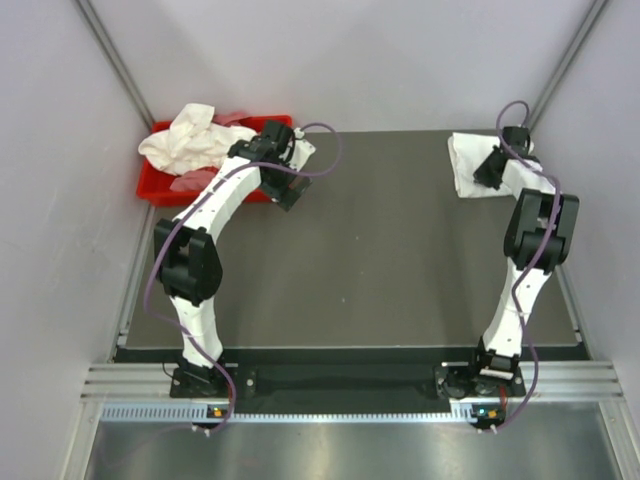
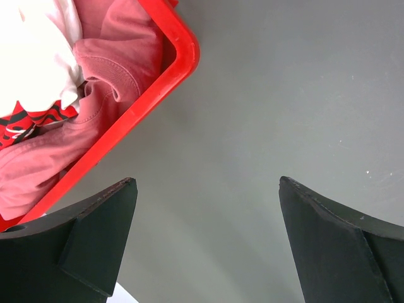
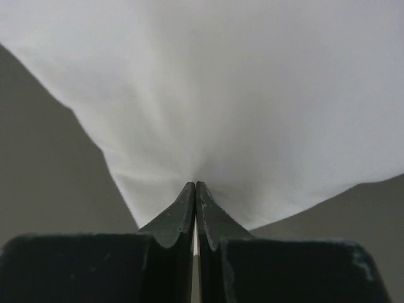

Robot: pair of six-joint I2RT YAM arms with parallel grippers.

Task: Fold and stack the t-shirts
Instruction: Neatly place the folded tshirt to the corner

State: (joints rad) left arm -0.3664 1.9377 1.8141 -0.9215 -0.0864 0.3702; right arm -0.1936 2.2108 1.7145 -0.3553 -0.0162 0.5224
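Observation:
A folded white t-shirt (image 1: 466, 165) lies at the table's far right. My right gripper (image 1: 489, 166) is shut on its cloth; in the right wrist view the fingers (image 3: 196, 186) pinch the white fabric (image 3: 240, 95), which fans out from the tips. A crumpled white t-shirt (image 1: 185, 140) sits in the red bin (image 1: 160, 190) at the far left, over pink clothes (image 2: 95, 82). My left gripper (image 1: 287, 190) hovers over bare table just right of the bin, open and empty (image 2: 207, 183). The bin's corner (image 2: 183, 50) shows up and left of the fingers.
The bin also holds a red-and-black patterned garment (image 2: 25, 120). A white part of the gripper's mount shows by the left wrist at the bin's right end. Grey walls enclose the dark table (image 1: 380, 260) on three sides.

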